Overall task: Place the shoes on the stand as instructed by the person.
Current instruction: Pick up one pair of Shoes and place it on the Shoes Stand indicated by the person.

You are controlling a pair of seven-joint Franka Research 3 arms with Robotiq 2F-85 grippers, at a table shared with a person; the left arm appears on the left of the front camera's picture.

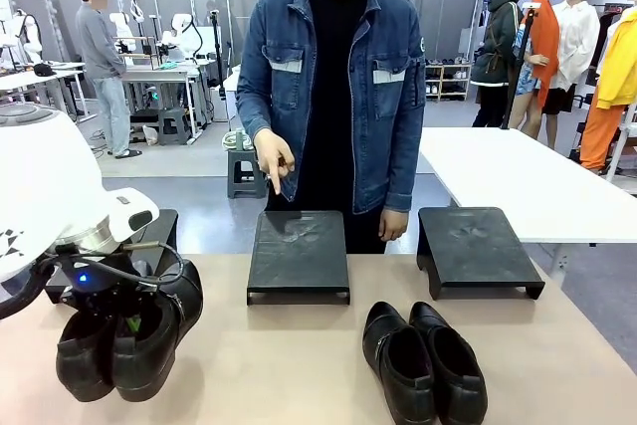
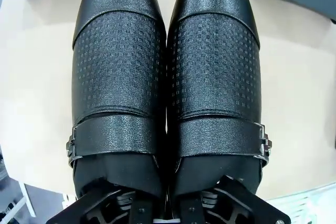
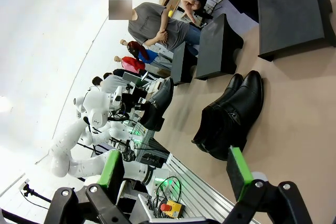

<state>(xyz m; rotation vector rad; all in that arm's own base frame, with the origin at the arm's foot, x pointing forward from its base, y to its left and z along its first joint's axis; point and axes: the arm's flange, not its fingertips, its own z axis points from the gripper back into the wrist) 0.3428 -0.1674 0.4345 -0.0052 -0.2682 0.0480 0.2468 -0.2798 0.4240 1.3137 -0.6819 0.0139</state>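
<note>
**Held pair is not yet on the stand the person points out**

Nearest us, the left gripper (image 1: 129, 320) is clenched on one pair of buckled black shoes (image 1: 149, 345). Its fingers reach down into the openings and pinch the inner walls together, so both shoes travel as one. We judge them clear of the table (image 1: 279, 365). The right gripper (image 3: 174, 171) stands released, green pads apart with nothing between. The second pair (image 1: 423, 360) lies side by side on the table, right of centre. Beyond, the person's hand (image 1: 271, 158) points a finger down at the middle stand (image 1: 299, 251), which we take as the destination. The right stand (image 1: 476, 246) stands apart to its right.
</note>
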